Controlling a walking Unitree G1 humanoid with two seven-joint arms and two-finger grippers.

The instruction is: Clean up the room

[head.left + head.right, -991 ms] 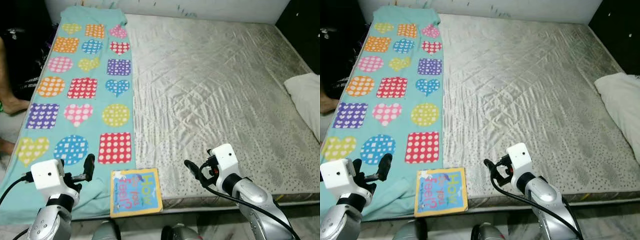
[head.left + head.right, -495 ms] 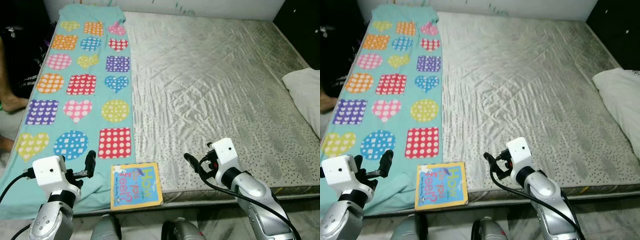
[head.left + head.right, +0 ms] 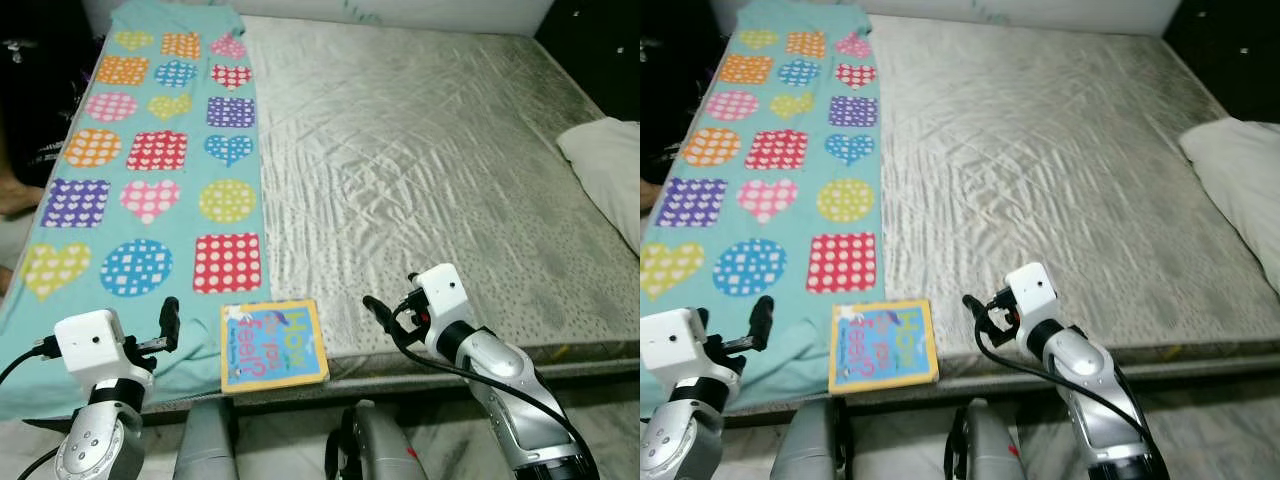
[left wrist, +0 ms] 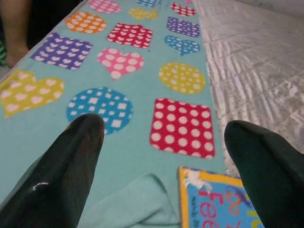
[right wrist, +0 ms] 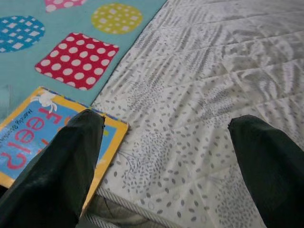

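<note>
A picture book [image 3: 273, 345] reading "How … feel?" lies at the bed's [image 3: 430, 160] near edge, bottom centre. It overlaps a teal blanket [image 3: 150, 180] patterned with dotted hearts, circles and squares. Both claws, left [image 3: 166, 325] and right [image 3: 385, 318], hover spread apart on either side of it. A white pillow [image 3: 605, 180] sits at right.

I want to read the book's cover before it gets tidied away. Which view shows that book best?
The left eye view: the whole book lies flat at the mattress edge, its entire cover visible. The right eye view shows it the same. Each wrist view catches a corner of it, partly behind a black finger.
</note>
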